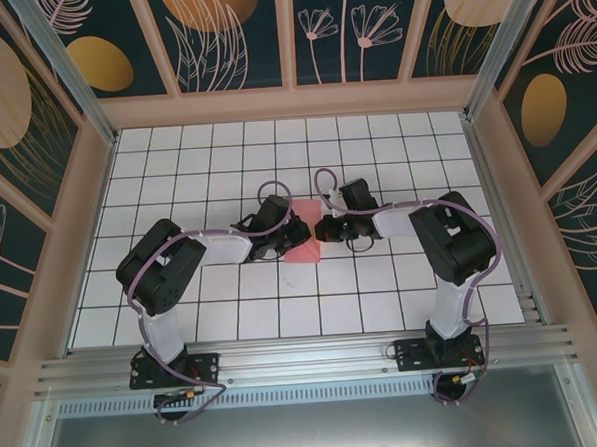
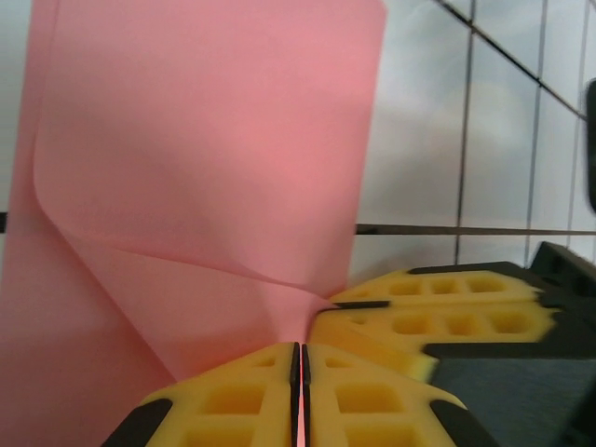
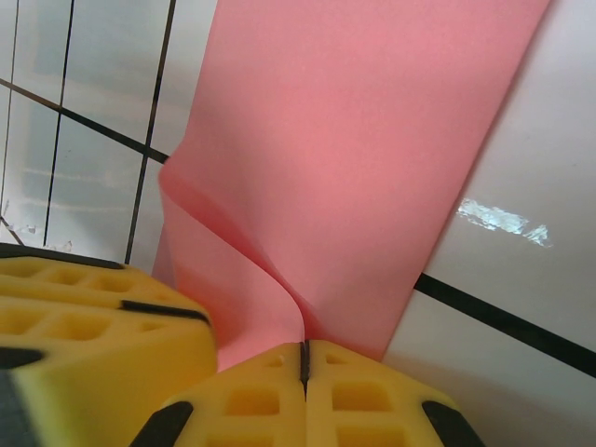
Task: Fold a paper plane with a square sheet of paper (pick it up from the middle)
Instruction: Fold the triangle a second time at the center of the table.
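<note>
The square sheet of paper (image 1: 305,247) is salmon-pink, folded into layers, and sits mid-table between both arms. In the left wrist view the paper (image 2: 205,168) rises in front of my left gripper (image 2: 300,358), whose jaws are partly open at its lower edge. My right gripper (image 3: 303,356) is shut on the paper (image 3: 354,149), pinching a curled fold. The two grippers meet tip to tip over the sheet, left gripper (image 1: 297,234) and right gripper (image 1: 324,229). The right gripper's yellow fingers (image 2: 438,317) lie just beside the left one's. No finished paper plane is in view.
The white tiled table (image 1: 176,170) with dark grid lines spreads on all sides of the paper. Patterned walls (image 1: 67,196) fence the table left, right and behind. An aluminium rail (image 1: 306,358) runs along the near edge by the arm bases.
</note>
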`<control>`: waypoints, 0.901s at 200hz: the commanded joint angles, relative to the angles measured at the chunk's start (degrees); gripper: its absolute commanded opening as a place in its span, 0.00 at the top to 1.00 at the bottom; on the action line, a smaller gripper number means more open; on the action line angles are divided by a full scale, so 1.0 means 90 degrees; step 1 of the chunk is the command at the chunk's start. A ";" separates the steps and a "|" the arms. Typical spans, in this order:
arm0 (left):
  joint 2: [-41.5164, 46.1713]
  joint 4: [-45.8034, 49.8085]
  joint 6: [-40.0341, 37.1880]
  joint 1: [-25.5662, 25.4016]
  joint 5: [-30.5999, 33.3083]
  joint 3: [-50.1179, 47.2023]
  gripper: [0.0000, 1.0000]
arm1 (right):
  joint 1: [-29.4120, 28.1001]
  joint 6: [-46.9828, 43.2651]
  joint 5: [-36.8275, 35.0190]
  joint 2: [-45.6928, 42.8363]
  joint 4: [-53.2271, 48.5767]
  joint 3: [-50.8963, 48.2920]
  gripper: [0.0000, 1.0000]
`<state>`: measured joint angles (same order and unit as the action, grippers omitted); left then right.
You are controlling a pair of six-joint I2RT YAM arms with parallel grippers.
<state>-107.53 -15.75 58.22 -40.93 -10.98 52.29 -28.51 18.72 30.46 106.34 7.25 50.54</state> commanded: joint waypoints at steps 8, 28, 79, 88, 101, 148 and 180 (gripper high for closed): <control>-0.0180 -0.0217 0.0016 -0.0001 0.0166 -0.0155 0.86 | -0.0045 -0.0093 -0.0131 0.0244 -0.0174 0.0062 1.00; -0.0236 -0.0157 0.0009 0.0002 0.0219 -0.0172 0.86 | -0.0050 -0.0078 -0.0118 0.0269 -0.0180 0.0074 1.00; 0.0187 0.0082 -0.0114 0.0002 0.0389 -0.0028 0.82 | -0.0045 -0.0088 -0.0127 0.0278 -0.0190 0.0087 1.00; 0.0280 0.0276 -0.0215 0.0026 0.0513 0.0107 0.80 | -0.0046 -0.0088 -0.0132 0.0283 -0.0193 0.0084 1.00; 0.0363 0.0401 -0.0319 0.0071 0.0631 0.0222 0.80 | -0.0045 -0.0106 -0.0132 0.0277 -0.0213 0.0097 1.00; 0.0046 0.0371 -0.0423 0.0279 0.0380 0.0350 0.80 | -0.0045 -0.0118 -0.0141 0.0307 -0.0241 0.0119 1.00; -0.0131 0.0320 -0.0438 0.0337 0.0450 0.0340 0.80 | -0.0045 -0.0107 -0.0133 0.0318 -0.0236 0.0143 1.00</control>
<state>-106.69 -13.61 55.66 -38.33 -7.27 54.43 -28.51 18.68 30.74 107.00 7.38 51.27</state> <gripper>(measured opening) 0.204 0.049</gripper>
